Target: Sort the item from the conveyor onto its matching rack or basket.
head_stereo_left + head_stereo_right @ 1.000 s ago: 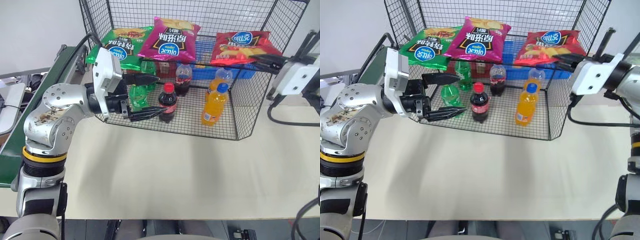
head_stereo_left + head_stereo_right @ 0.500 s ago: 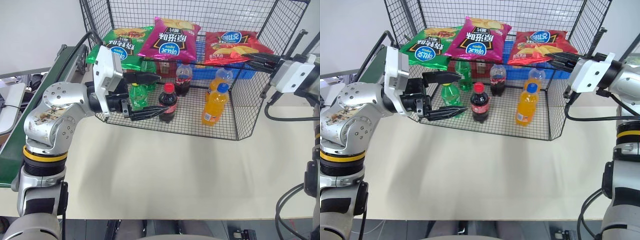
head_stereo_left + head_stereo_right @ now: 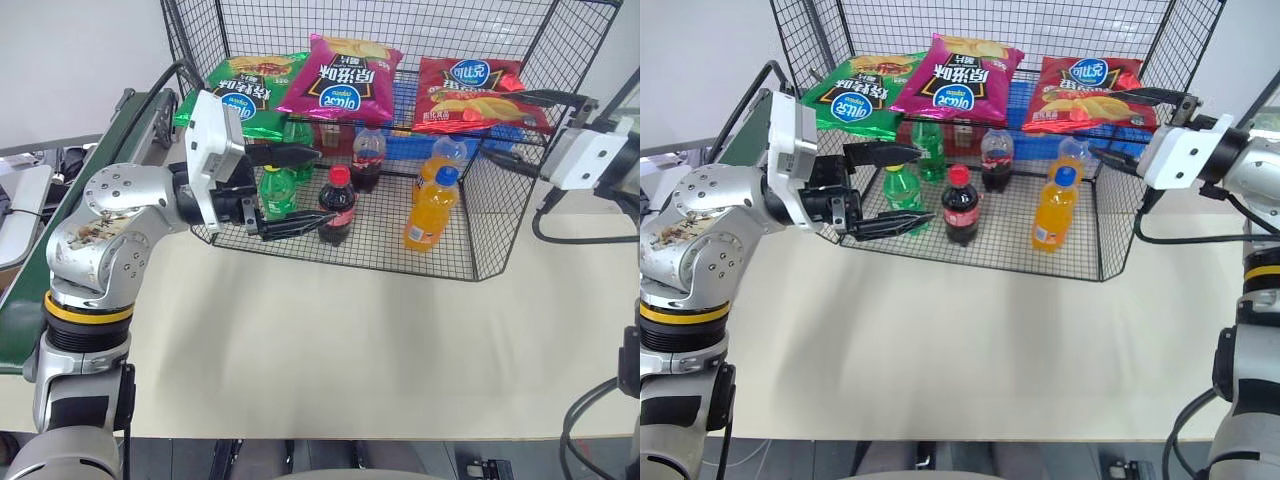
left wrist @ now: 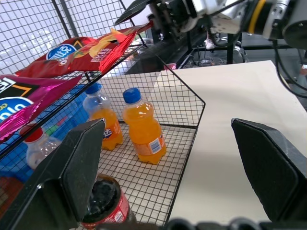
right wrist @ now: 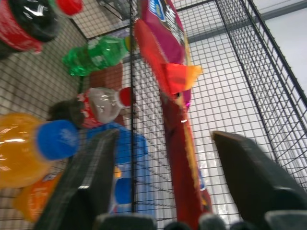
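The red chip bag point(image 3: 470, 92) lies flat on the right end of the raised wire shelf inside the black wire cage point(image 3: 470, 262). My right gripper point(image 3: 507, 125) is open at the cage's right side. One finger is above the bag's right edge and the other is below the shelf. In the right wrist view the bag's edge point(image 5: 180, 158) runs between the spread fingers, untouched. My left gripper point(image 3: 315, 188) is open and empty, level in front of the cage's left half. The dark green conveyor point(image 3: 20, 300) runs along the far left.
A green chip bag point(image 3: 245, 95) and a magenta chip bag point(image 3: 340, 78) share the shelf. Under it stand green bottles point(image 3: 275, 190), two cola bottles point(image 3: 335, 205) and orange bottles point(image 3: 428, 210). A blue crate point(image 3: 440, 145) sits at the back.
My right gripper has opened and let go of the red bag, which now rests flat on the shelf. The right hand sank slightly. The left arm has not moved.
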`<act>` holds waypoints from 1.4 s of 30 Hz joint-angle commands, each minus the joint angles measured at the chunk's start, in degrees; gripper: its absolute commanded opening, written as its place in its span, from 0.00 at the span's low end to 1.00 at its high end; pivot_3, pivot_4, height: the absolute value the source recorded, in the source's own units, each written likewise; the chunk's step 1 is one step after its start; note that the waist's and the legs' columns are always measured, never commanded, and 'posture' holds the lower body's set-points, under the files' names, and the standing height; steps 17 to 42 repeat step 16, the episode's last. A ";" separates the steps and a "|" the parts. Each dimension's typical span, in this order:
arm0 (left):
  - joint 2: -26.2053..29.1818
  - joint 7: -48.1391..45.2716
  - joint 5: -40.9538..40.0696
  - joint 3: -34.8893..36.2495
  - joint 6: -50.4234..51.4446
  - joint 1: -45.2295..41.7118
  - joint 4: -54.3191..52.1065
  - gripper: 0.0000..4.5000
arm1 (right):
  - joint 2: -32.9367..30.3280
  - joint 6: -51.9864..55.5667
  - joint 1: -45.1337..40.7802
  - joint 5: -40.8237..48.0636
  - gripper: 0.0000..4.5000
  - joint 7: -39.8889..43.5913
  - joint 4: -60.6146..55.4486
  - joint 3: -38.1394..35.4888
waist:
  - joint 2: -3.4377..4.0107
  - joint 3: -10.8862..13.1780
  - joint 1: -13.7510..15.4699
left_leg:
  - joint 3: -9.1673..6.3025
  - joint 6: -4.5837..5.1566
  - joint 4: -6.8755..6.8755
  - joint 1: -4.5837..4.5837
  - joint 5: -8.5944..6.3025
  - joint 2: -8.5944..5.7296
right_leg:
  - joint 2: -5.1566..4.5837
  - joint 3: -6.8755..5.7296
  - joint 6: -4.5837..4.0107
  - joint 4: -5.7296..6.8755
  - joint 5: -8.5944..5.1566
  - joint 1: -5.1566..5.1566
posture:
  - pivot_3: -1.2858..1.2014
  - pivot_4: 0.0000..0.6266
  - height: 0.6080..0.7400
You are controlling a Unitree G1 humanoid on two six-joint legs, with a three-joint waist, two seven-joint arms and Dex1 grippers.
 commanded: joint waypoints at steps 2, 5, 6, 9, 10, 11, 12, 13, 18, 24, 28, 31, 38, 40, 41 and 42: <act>0.06 3.09 -2.05 4.29 1.65 -2.41 0.30 1.00 | -3.06 8.73 6.75 6.76 0.99 -1.68 -15.69 -5.56 | 0.00 0.00 0.11 | 0.01 0.00 0.01 -0.02 0.00 0.00 | -0.01 0.01 0.00 0.01 0.00 0.00 | 0.52 0.24 1.00; 0.14 6.53 -2.83 6.51 4.11 -3.60 1.52 1.00 | -4.07 21.98 13.35 8.96 0.99 -6.39 -30.59 -10.43 | 0.02 -0.01 0.07 | -0.03 0.00 0.00 -0.04 0.00 0.02 | 0.00 0.00 0.00 0.08 0.00 0.00 | 0.52 0.24 1.00; 0.42 7.69 -1.97 6.91 3.73 -3.75 1.68 1.00 | -4.19 26.76 15.13 9.32 0.99 -8.06 -35.41 -11.95 | 0.02 -0.01 0.09 | -0.06 0.00 0.01 -0.04 0.00 0.04 | 0.01 -0.02 0.00 0.12 0.00 0.00 | 0.52 0.24 1.00; 1.54 9.24 -1.09 7.49 4.06 -3.88 2.40 1.00 | -3.36 40.18 18.81 11.26 0.99 -13.40 -47.52 -15.84 | 0.02 -0.01 0.12 | -0.07 0.00 0.01 -0.02 0.00 0.04 | 0.02 -0.04 0.01 0.10 0.00 0.00 | 0.52 0.24 1.00; 2.18 9.81 -0.20 7.45 3.92 -3.84 2.48 1.00 | -2.81 44.09 20.33 11.56 0.99 -15.17 -51.71 -16.92 | 0.02 -0.01 0.22 | -0.08 0.00 0.01 -0.03 0.00 0.03 | 0.01 -0.06 0.01 0.08 0.00 0.00 | 0.52 0.24 1.00; 2.68 10.16 0.68 7.25 3.46 -3.79 2.49 1.00 | -2.28 47.25 21.54 11.67 0.99 -16.61 -55.00 -17.72 | 0.02 -0.02 0.28 | -0.09 -0.01 0.01 -0.03 0.00 0.03 | 0.01 -0.07 0.01 0.08 0.00 0.00 | 0.52 0.24 1.00; 3.07 10.25 1.51 7.05 2.69 -3.72 2.50 1.00 | -1.45 50.32 22.72 11.59 0.99 -18.32 -58.25 -18.37 | 0.02 -0.02 0.35 | -0.10 -0.01 0.02 -0.03 0.00 0.03 | 0.02 -0.07 0.01 0.06 -0.01 0.00 | 0.52 0.24 1.00; 3.29 10.26 2.04 6.91 2.15 -3.68 2.52 1.00 | -0.86 52.66 23.51 11.52 0.99 -19.51 -60.56 -18.83 | 0.02 -0.02 0.44 | -0.09 -0.01 0.01 -0.04 0.00 0.02 | 0.01 -0.07 0.02 0.04 -0.01 0.00 | 0.52 0.24 1.00; 3.09 9.17 1.81 6.66 1.85 -3.98 3.04 1.00 | 1.26 56.99 25.82 10.32 0.99 -22.14 -64.35 -19.64 | 0.02 -0.02 0.68 | -0.07 -0.01 0.02 -0.05 0.00 -0.02 | 0.00 -0.05 0.04 -0.01 -0.02 0.00 | 0.52 0.24 1.00; 3.09 9.17 1.81 6.66 1.85 -3.98 3.04 1.00 | 1.26 56.99 25.82 10.32 0.99 -22.14 -64.35 -19.64 | 0.02 -0.02 0.68 | -0.07 -0.01 0.02 -0.05 0.00 -0.02 | 0.00 -0.05 0.04 -0.01 -0.02 0.00 | 0.52 0.24 1.00; 3.09 9.17 1.81 6.66 1.85 -3.98 3.04 1.00 | 1.26 56.99 25.82 10.32 0.99 -22.14 -64.35 -19.64 | 0.02 -0.02 0.68 | -0.07 -0.01 0.02 -0.05 0.00 -0.02 | 0.00 -0.05 0.04 -0.01 -0.02 0.00 | 0.52 0.24 1.00; 3.09 9.17 1.81 6.66 1.85 -3.98 3.04 1.00 | 1.26 56.99 25.82 10.32 0.99 -22.14 -64.35 -19.64 | 0.02 -0.02 0.68 | -0.07 -0.01 0.02 -0.05 0.00 -0.02 | 0.00 -0.05 0.04 -0.01 -0.02 0.00 | 0.52 0.24 1.00; 3.09 9.17 1.81 6.66 1.85 -3.98 3.04 1.00 | 1.26 56.99 25.82 10.32 0.99 -22.14 -64.35 -19.64 | 0.02 -0.02 0.68 | -0.07 -0.01 0.02 -0.05 0.00 -0.02 | 0.00 -0.05 0.04 -0.01 -0.02 0.00 | 0.52 0.24 1.00; 3.09 9.17 1.81 6.66 1.85 -3.98 3.04 1.00 | 1.26 56.99 25.82 10.32 0.99 -22.14 -64.35 -19.64 | 0.02 -0.02 0.68 | -0.07 -0.01 0.02 -0.05 0.00 -0.02 | 0.00 -0.05 0.04 -0.01 -0.02 0.00 | 0.52 0.24 1.00; 3.09 9.17 1.81 6.66 1.85 -3.98 3.04 1.00 | 1.26 56.99 25.82 10.32 0.99 -22.14 -64.35 -19.64 | 0.02 -0.02 0.68 | -0.07 -0.01 0.02 -0.05 0.00 -0.02 | 0.00 -0.05 0.04 -0.01 -0.02 0.00 | 0.52 0.24 1.00; 3.09 9.17 1.81 6.66 1.85 -3.98 3.04 1.00 | 1.26 56.99 25.82 10.32 0.99 -22.14 -64.35 -19.64 | 0.02 -0.02 0.68 | -0.07 -0.01 0.02 -0.05 0.00 -0.02 | 0.00 -0.05 0.04 -0.01 -0.02 0.00 | 0.52 0.24 1.00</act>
